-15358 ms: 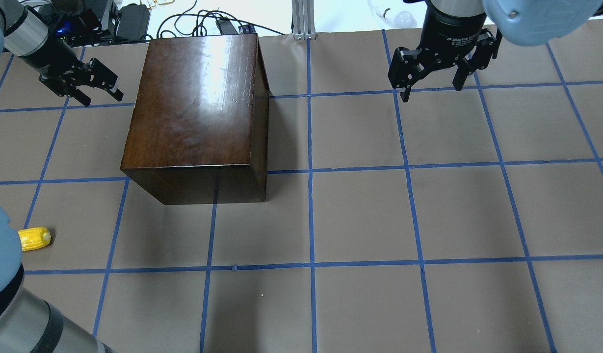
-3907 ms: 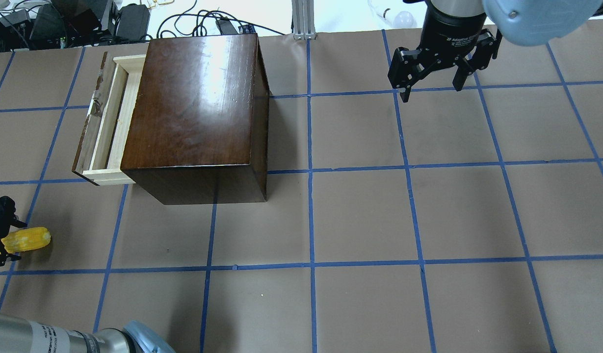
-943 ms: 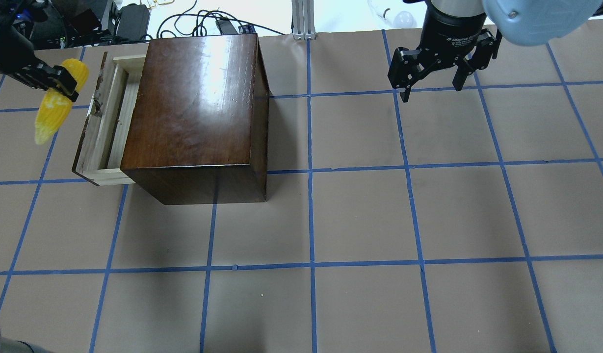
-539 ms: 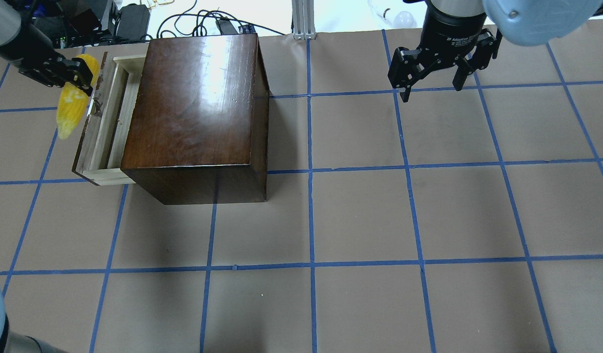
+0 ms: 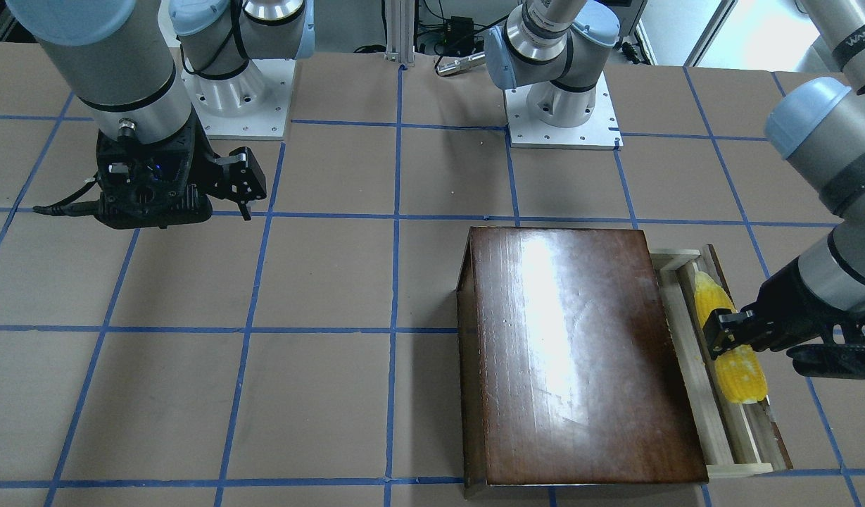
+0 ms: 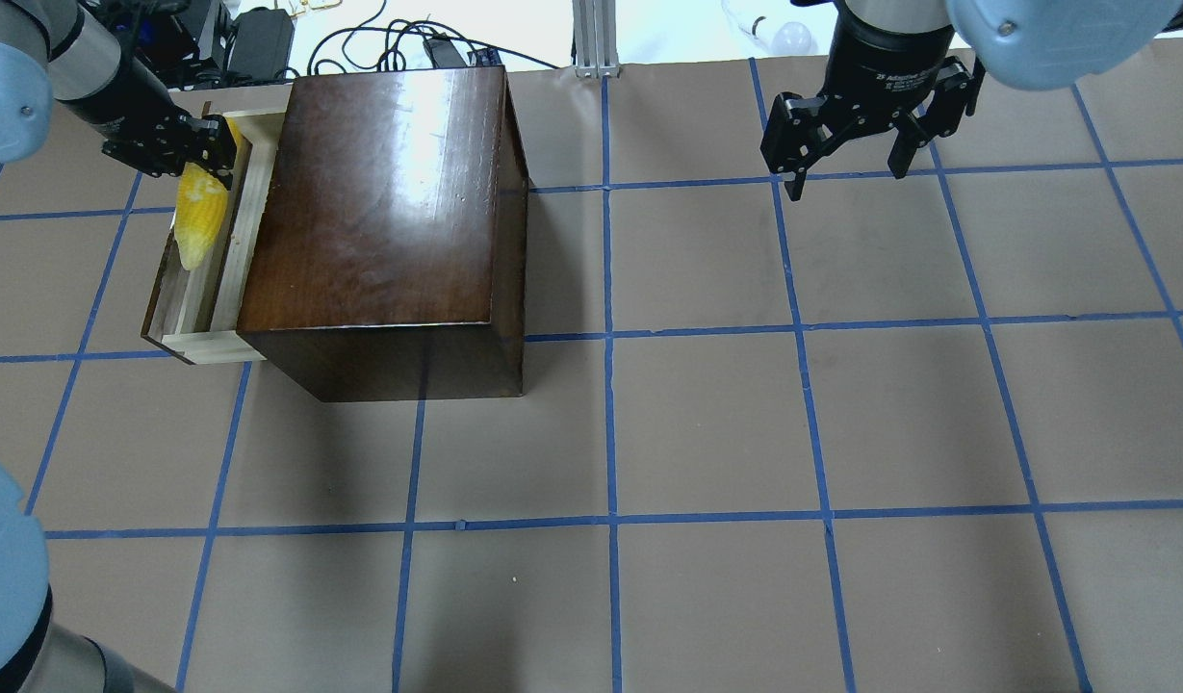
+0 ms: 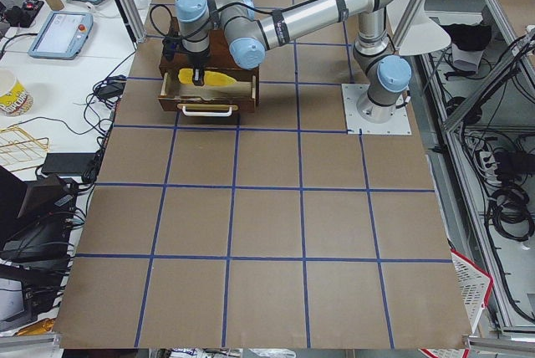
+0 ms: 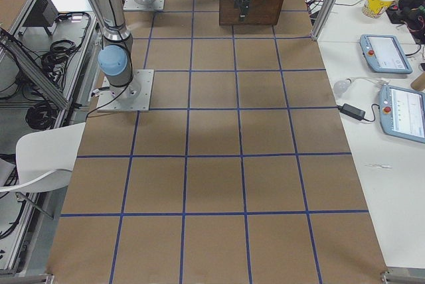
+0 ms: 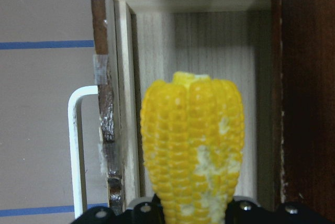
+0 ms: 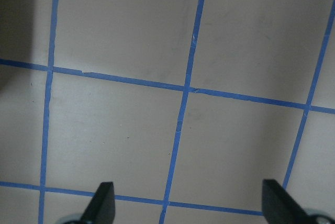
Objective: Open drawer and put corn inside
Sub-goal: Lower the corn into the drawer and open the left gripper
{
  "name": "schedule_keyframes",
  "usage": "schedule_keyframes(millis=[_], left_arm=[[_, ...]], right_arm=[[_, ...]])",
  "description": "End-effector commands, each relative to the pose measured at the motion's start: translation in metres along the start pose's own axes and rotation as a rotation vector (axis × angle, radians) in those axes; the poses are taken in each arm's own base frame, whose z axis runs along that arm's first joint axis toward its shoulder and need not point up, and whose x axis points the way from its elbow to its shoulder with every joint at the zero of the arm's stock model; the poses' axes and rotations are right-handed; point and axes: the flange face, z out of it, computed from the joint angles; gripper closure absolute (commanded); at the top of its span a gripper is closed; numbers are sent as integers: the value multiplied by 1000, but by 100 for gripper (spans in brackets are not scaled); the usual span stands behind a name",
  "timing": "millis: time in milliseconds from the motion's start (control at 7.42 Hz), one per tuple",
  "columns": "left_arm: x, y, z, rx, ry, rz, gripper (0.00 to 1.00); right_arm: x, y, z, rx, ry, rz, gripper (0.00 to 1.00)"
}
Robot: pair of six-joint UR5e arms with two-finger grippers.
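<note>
**Container.** We list one glossy dark brown box [image 6: 379, 202] on the robot's left half of the table. Its drawer [image 6: 211, 345] is drawn partway out on the side away from the right arm. The drawer has pale wood walls and floor, a worn dark front panel and a white handle [image 9: 76, 145].

**Contents.** We find the corn [image 6: 198, 217] held lengthwise above the drawer's walls, over the pale floor. It does not yet rest on that floor. The left gripper [image 5: 722, 331] has its fingers clenched across the cob.

**Other gripper.** The right gripper [image 6: 849, 178] hangs well apart from the box. Its fingers are spread wide with nothing between them.

**Surface.** We note a table [image 6: 707, 423] covered in brown paper and marked into squares with blue tape.

**Room.**
- Cables [image 6: 379, 43] and an aluminium post [image 6: 596, 38] lie beyond the far edge.
- A white bench along the far edge carries control tablets [image 7: 58, 36] and a paper cup [image 7: 10, 94].
- A white chair [image 8: 46, 158] stands behind the bases.
</note>
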Motion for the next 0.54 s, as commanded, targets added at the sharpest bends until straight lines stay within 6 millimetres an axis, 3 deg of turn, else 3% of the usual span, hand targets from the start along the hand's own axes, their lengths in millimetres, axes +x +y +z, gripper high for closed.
schedule_keyframes(millis=[0, 404], left_arm=[[-5, -4, 13, -17, -31, -37, 100], [4, -3, 23, -34, -27, -66, 100]], right_arm=[[0, 0, 0, 0, 0, -1, 0], [0, 0, 0, 0, 0, -1, 0]])
